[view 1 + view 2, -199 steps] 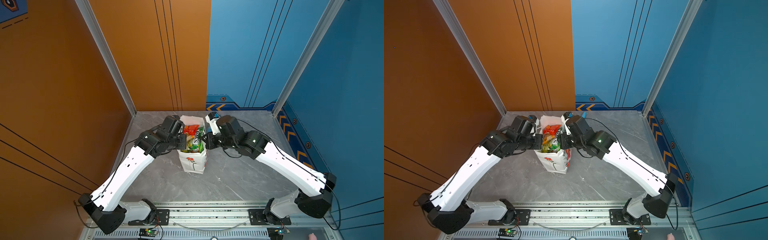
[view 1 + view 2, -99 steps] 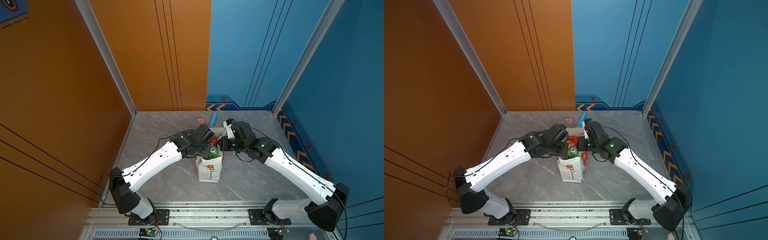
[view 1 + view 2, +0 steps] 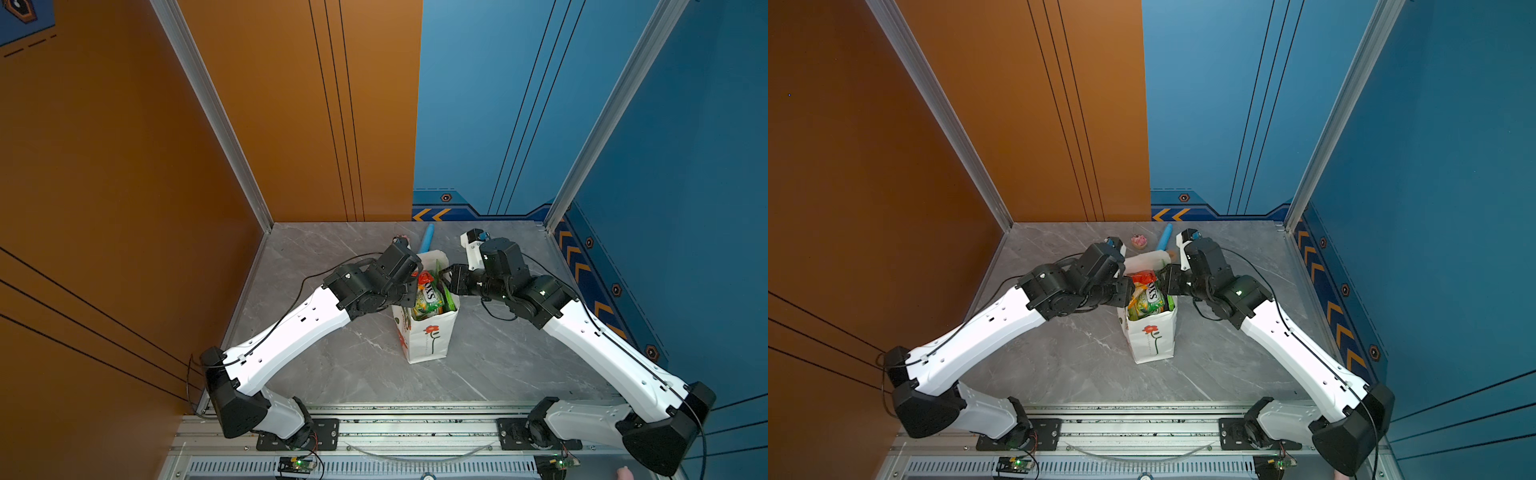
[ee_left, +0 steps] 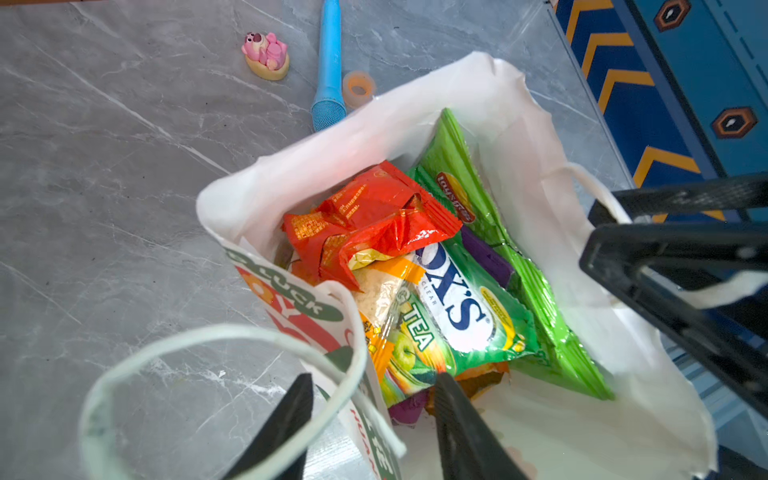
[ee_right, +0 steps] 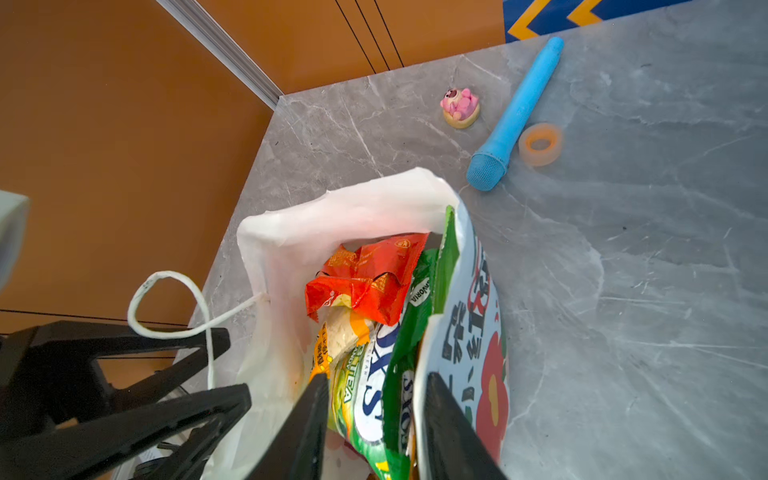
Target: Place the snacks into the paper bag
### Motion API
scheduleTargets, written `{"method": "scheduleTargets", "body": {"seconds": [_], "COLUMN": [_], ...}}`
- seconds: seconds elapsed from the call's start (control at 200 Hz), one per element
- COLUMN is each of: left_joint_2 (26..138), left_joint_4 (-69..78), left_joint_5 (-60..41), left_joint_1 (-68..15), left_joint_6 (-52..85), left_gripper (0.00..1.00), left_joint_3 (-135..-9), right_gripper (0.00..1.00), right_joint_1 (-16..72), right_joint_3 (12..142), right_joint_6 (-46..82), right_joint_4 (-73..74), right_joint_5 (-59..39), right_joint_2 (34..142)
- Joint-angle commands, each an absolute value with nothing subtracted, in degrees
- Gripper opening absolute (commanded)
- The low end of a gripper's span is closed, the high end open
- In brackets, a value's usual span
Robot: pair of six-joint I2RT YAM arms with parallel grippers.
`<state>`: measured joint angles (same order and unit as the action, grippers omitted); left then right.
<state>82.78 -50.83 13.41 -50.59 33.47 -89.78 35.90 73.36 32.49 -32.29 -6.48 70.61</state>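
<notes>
The snacks fill the paper bag, upright in the middle of the bench. The left claw and right claw stand part open astride its side walls, gripping nothing. The cord handle lying against the left claw could snag and tip the bag.

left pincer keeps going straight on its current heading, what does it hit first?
The left pincer is open and straddles the near wall of the paper bag. Straight on, it would probably meet that printed wall first, with the green FOX'S packet just behind it inside. Depth is hard to judge here.
</notes>
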Motion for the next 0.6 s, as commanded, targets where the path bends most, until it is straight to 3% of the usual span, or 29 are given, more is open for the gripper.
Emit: {"method": "scheduleTargets", "body": {"seconds": [0.0, 0.21, 0.395, 0.431, 0.581, 0.596], "left_joint_2": [79.9, 77.1, 69.7, 68.1, 62.7, 62.1], "left_joint_4": [-51.1, -51.1, -45.2, -43.7, -40.7, -40.5], "left_joint_5": [15.3, 15.1, 21.2, 21.6, 25.5, 26.2], "left_joint_1": [-50.2, -49.8, -51.0, -51.0, -50.9, -50.9], "left_joint_6": [32.8, 29.6, 25.9, 25.2, 23.1, 23.0], "left_gripper": [0.54, 0.61, 0.64, 0.74, 0.85, 0.9], "left_joint_3": [-88.4, -88.2, -83.0, -81.5, -78.2, -77.8], "right_gripper": [0.45, 0.57, 0.61, 0.63, 0.71, 0.71], "right_joint_1": [35.1, 33.3, 32.1, 31.9, 31.0, 30.8], "right_joint_3": [72.6, 72.9, 74.0, 74.4, 75.3, 75.3], "right_joint_6": [32.0, 31.8, 30.8, 30.5, 29.5, 29.5], "right_joint_4": [-32.0, -33.2, -34.2, -34.4, -35.4, -35.4], "right_joint_5": [-5.8, -6.2, -7.6, -7.7, -7.5, -7.5], "right_joint_2": [68.3, 67.5, 67.5, 67.5, 67.0, 66.8]}}
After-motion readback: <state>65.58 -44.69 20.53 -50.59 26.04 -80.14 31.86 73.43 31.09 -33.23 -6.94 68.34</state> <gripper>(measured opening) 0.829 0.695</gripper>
